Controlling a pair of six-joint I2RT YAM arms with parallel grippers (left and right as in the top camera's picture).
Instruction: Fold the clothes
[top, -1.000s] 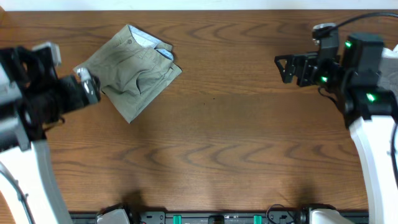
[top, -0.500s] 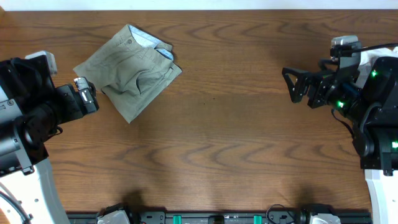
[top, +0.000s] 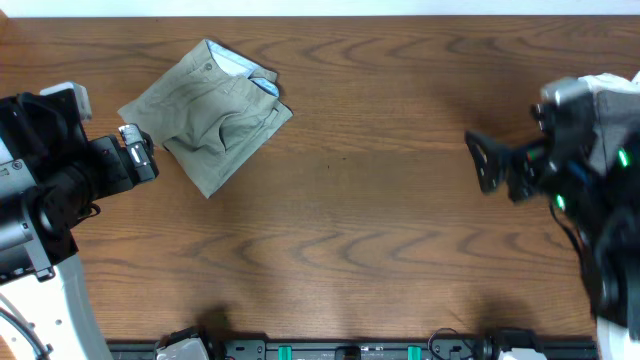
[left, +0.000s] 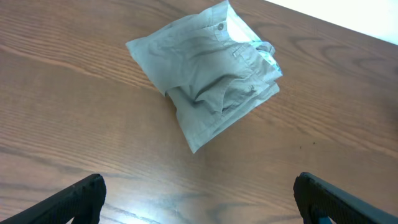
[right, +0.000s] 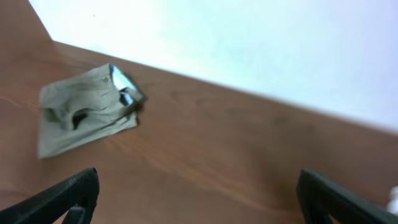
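Note:
The clothes (top: 210, 115) are olive-khaki shorts folded into a compact diamond-shaped bundle at the table's back left, with pale blue-white lining showing at the top right corner and a waistband button near the top. They also show in the left wrist view (left: 208, 78) and, blurred, in the right wrist view (right: 84, 115). My left gripper (top: 140, 155) is open and empty, just left of the bundle and apart from it. My right gripper (top: 490, 165) is open and empty, far to the right of the clothes, over bare wood.
The wooden table (top: 360, 230) stretches between the two arms. A white wall lies beyond the table's back edge (right: 249, 50). A black rail with green fittings (top: 350, 350) runs along the front edge.
My right arm has drawn back, moving right and toward the front. My left arm shifted slightly toward the front earlier and is now still. The clothes have not moved.

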